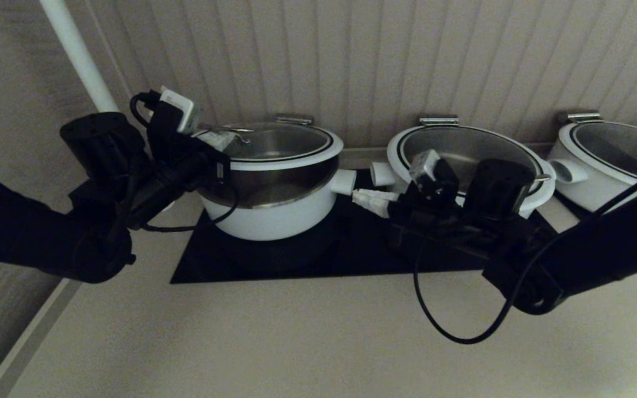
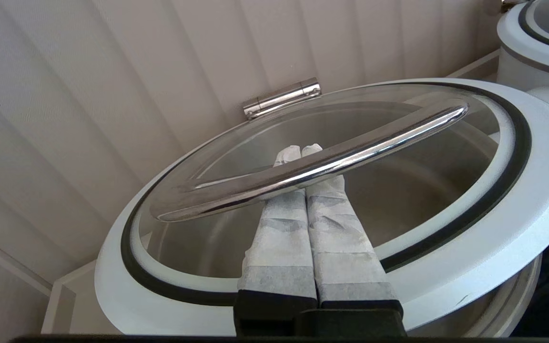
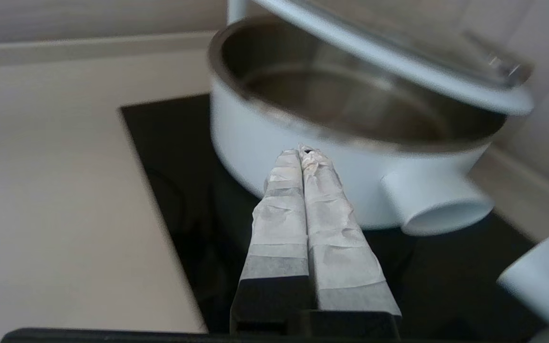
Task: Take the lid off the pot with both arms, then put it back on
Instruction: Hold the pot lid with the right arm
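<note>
Lid [image 2: 470, 224]: clear glass, smooth white rim, polished steel handle [image 2: 312, 169]. Pot [image 1: 274, 213]: glossy white outside, brushed steel inside. Left gripper [image 2: 298, 151]: crinkled pale tape wrapping. Table [image 1: 296, 342]: matt beige

The right gripper [image 3: 306, 151] points its taped fingers, pressed together, at the white pot [image 3: 303, 157] on the black cooktop [image 3: 174, 162]. The lid [image 3: 398, 57] hangs tilted above the pot's steel rim, raised on the near side.
</note>
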`<state>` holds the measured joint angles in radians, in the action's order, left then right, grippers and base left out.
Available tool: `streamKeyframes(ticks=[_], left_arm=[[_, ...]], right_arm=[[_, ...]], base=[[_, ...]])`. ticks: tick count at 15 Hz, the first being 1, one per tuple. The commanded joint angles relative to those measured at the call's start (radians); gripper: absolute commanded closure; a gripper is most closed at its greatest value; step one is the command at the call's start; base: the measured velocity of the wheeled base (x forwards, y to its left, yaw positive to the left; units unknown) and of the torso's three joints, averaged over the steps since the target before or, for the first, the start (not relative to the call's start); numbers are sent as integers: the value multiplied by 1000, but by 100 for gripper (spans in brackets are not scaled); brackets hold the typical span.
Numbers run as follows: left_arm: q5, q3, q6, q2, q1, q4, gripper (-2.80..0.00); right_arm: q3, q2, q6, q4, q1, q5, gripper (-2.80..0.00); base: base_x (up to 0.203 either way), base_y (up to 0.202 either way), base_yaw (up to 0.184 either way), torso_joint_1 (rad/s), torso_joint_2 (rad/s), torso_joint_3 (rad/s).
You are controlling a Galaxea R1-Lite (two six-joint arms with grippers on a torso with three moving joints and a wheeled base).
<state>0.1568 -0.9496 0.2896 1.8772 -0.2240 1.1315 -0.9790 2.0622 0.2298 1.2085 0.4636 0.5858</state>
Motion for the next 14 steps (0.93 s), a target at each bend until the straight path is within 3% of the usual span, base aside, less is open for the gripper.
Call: streamKeyframes(ticks=[1, 9, 14], left_arm=[[1, 0, 2, 2, 0, 7, 0], [0, 0, -10, 2, 0, 7, 0], [0, 0, -10, 2, 0, 8, 0]], right_arm=[[-39, 49, 2, 26, 7, -2, 0], [-227, 168, 3, 82, 64, -56, 0], [-266, 201, 5, 93, 66, -112, 0]], base=[[0, 0, 0, 0, 0, 0], [0, 0, 0, 0, 0, 0], [0, 0, 0, 0, 0, 0]])
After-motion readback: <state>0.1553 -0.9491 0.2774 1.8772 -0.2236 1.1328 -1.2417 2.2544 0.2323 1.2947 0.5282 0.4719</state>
